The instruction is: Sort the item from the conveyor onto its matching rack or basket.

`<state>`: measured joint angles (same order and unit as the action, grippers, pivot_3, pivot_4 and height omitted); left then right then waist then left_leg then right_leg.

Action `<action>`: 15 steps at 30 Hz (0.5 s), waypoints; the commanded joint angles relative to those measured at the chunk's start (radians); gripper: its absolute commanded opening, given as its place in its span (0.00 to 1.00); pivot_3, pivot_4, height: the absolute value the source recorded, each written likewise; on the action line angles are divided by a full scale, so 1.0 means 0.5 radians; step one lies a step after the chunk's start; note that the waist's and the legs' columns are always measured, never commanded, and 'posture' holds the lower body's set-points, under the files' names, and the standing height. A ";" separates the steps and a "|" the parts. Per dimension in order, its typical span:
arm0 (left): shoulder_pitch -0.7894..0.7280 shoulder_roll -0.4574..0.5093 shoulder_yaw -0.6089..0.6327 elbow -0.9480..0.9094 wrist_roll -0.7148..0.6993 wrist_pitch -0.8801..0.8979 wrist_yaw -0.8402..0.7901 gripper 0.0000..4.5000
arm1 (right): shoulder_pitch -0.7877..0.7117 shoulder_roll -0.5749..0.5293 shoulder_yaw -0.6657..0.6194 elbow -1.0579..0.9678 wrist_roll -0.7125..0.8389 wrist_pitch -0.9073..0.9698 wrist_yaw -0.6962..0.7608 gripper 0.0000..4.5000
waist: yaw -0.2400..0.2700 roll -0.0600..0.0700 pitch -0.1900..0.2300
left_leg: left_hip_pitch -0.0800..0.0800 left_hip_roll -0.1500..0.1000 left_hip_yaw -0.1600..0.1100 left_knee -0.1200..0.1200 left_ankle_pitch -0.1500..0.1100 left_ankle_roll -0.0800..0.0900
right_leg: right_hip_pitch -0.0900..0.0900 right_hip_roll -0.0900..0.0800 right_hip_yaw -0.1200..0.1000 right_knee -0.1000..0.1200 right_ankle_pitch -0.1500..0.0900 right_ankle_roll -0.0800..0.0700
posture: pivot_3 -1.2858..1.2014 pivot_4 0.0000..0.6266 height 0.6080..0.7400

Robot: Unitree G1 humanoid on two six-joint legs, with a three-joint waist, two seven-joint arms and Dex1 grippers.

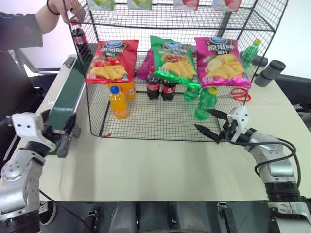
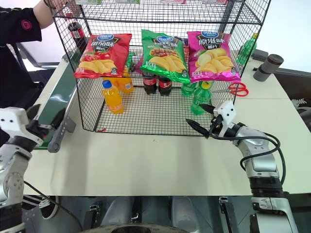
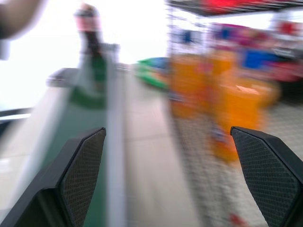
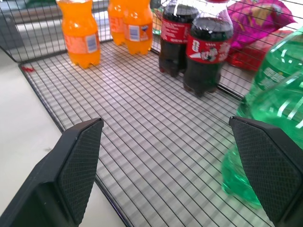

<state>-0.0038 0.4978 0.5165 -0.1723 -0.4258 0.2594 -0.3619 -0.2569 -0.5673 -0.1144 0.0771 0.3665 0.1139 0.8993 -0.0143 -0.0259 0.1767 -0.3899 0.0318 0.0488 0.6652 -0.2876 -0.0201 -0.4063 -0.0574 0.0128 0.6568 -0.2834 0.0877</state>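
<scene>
Cola bottle (image 1: 79, 41) stands on the belt (image 1: 65, 102), upper left, by a person's hand (image 1: 68, 8). I see both grippers, left (image 3: 170, 179) and right (image 1: 208, 121), fingers apart, empty.

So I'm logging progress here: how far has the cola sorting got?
Done: two cola bottles already stand on the rack floor between the orange and green drinks. In hand: nothing; the left gripper is open by the near end of the conveyor, and the right gripper is open at the rack's front. Left: the cola bottle at the belt's far end, by a person's hand, is not yet picked.
</scene>
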 commanded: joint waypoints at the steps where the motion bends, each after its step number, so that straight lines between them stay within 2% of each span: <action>1: -0.089 -0.061 0.092 0.079 0.047 -0.084 0.189 1.00 | 0.016 0.054 0.053 -0.276 0.050 0.046 -0.035 0.98 | 0.002 -0.001 0.000 | 0.000 0.000 0.000 0.000 0.000 0.000 | 0.000 0.000 0.000 0.000 0.000 0.000 | 0.52 0.24 1.00; 8: -0.176 -0.166 0.000 0.168 0.090 -0.136 0.269 1.00 | 0.076 0.214 0.206 -0.555 0.056 0.178 -0.154 0.98 | 0.003 -0.004 -0.002 | 0.000 0.000 -0.001 0.000 0.000 0.000 | 0.000 -0.002 -0.001 0.001 0.000 0.000 | 0.52 0.24 1.00; 15: -0.213 -0.164 -0.039 0.320 0.269 -0.209 0.413 1.00 | 0.075 0.313 0.324 -0.646 0.053 0.220 -0.198 0.98 | -0.001 -0.004 -0.003 | 0.000 0.000 -0.001 0.000 0.000 0.000 | -0.001 -0.002 -0.001 0.001 0.000 0.000 | 0.52 0.24 1.00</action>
<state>-0.0937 0.4065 0.4850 -0.0129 -0.3114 0.1828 -0.1785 -0.2113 -0.4213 0.0371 -0.1998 0.3774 0.2292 0.8026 -0.0146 -0.0280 0.1754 -0.3900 0.0318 0.0483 0.6652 -0.2876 -0.0202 -0.4067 -0.0584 0.0121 0.6575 -0.2833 0.0878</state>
